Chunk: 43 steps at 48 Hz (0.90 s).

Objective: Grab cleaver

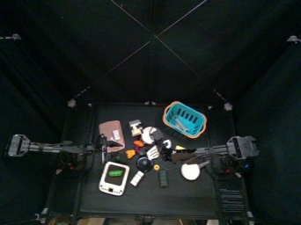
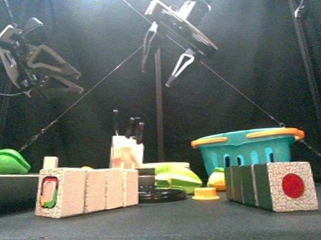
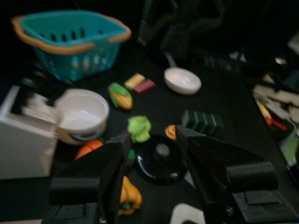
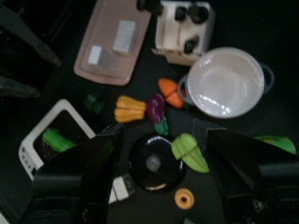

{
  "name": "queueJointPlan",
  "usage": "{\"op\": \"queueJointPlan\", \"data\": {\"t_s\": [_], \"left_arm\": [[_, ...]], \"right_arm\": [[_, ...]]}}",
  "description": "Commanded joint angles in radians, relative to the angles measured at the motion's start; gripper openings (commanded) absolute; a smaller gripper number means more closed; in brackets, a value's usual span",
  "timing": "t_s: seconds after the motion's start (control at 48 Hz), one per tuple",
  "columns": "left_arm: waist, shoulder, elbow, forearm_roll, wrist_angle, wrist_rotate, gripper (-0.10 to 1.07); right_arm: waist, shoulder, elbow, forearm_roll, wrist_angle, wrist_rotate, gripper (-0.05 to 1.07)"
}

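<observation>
The pinkish tray was seen lying flat on the surface [image 1: 83, 180], at its far left among the clutter. The right tool [image 4: 149, 166] was spread wide and empty above the clutter, well short of it. The left tool [image 3: 158, 171] was likewise spread and held nothing.

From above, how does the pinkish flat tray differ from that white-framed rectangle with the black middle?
The tray is a plain pinkish-brown slab with pale blocks on it; the white-framed rectangle has a white border around a black centre. The tray lies toward the table's far side, the white-framed rectangle near its front edge. Both are flat rounded rectangles lying on the left half of the table, among the larger items.
</observation>
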Motion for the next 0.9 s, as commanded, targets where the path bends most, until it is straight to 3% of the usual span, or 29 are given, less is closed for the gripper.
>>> {"op": "queueJointPlan", "data": {"t_s": [0.0,0.25,0.646,0.875], "left_arm": [[0.072,-0.054,-0.018,0.002,-0.002,0.003,0.83],[0.215,-0.094,-0.029,0.064,0.064,0.006,0.83],[0.242,-0.095,0.014,0.084,0.084,0.005,0.83],[0.25,-0.101,0.025,0.084,0.084,0.005,0.83]], "right_arm": [[-0.028,0.006,-0.086,-0.003,0.002,-0.043,0.95],[-0.101,0.127,-0.272,0.028,0.052,-0.167,0.95],[-0.153,0.411,-0.681,0.086,0.252,-0.443,0.95],[-0.155,0.523,-0.844,0.107,0.362,-0.525,0.95]]}}
